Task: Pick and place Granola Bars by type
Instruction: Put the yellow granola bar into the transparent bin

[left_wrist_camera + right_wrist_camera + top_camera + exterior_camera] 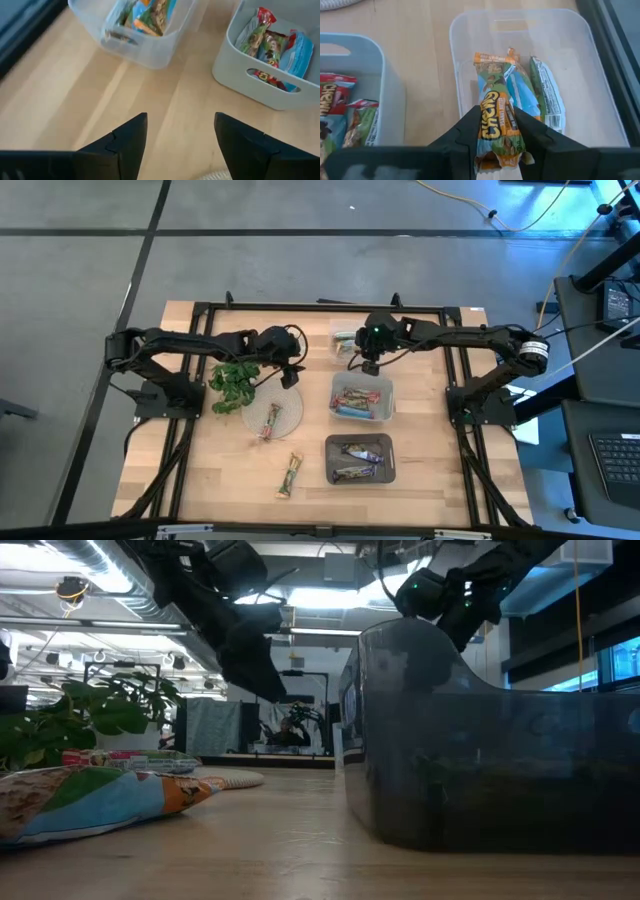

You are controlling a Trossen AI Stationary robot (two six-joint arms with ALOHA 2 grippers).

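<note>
Right gripper (495, 145) is clamping an orange-and-blue granola bar (496, 131) by one end, so most of the wrapper is sticking out ahead of the fingers and hanging over the clear bin (600, 95) at the far side of the table; "Chewy" is reading plainly along the wrapper. Two or three more blue-and-orange bars are lying inside that bin, so it is looking like the bar is being carried to its own kind for release. Next to it, the grey bin (235, 70) is holding red-labelled and pale blue bars, "Chewy" showing there too, and a dark bin (361, 459) nearer the front edge is holding dark-silver ones. Two loose bars are waiting unsorted: one (271, 421) lying on the off-white round disc (290, 412), one (289, 476) on the bare table (200, 470). Left gripper (181, 135) is hovering near the disc, beside the plant sprig (233, 383), fingers spread apart and holding nothing, probably poised for the next pick.
</note>
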